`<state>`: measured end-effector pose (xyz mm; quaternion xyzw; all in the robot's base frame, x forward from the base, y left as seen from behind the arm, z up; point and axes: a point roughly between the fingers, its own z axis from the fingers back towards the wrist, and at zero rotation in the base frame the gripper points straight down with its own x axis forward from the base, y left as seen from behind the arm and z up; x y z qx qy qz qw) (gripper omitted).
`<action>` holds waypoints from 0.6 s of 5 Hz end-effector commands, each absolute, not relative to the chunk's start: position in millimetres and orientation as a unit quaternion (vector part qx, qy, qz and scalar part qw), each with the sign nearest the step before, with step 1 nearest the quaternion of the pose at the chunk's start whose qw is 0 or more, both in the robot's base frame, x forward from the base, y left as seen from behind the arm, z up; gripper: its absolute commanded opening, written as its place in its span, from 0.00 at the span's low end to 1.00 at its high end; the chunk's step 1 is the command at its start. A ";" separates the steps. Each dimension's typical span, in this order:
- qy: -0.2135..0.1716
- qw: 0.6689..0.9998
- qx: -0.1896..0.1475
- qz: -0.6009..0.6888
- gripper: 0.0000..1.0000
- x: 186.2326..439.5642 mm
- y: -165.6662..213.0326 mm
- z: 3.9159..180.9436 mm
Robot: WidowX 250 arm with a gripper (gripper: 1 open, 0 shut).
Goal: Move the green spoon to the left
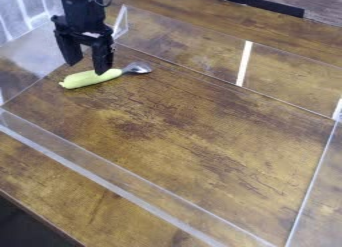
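The green spoon (91, 78) lies flat on the wooden table at the upper left, its yellow-green handle pointing left and its silver head (136, 68) to the right. My black gripper (83, 67) hangs just over the handle with its fingers spread wide, one finger (66, 54) on the far-left side and the other (103, 62) nearer the head. Nothing is held between them. Whether the fingertips touch the table I cannot tell.
A clear plastic wall (160, 196) rings the wooden work surface (201, 121), running along the front and the right side (315, 181). A bright light reflection (245, 63) streaks the wood at the upper right. A dark object (261, 1) sits at the far edge.
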<state>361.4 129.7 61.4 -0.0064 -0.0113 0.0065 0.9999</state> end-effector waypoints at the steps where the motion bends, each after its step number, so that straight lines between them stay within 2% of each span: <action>1: -0.042 0.999 0.003 0.014 1.00 368.7 140.4 78.9; 3: -0.036 0.999 -0.001 0.013 1.00 372.4 141.9 74.8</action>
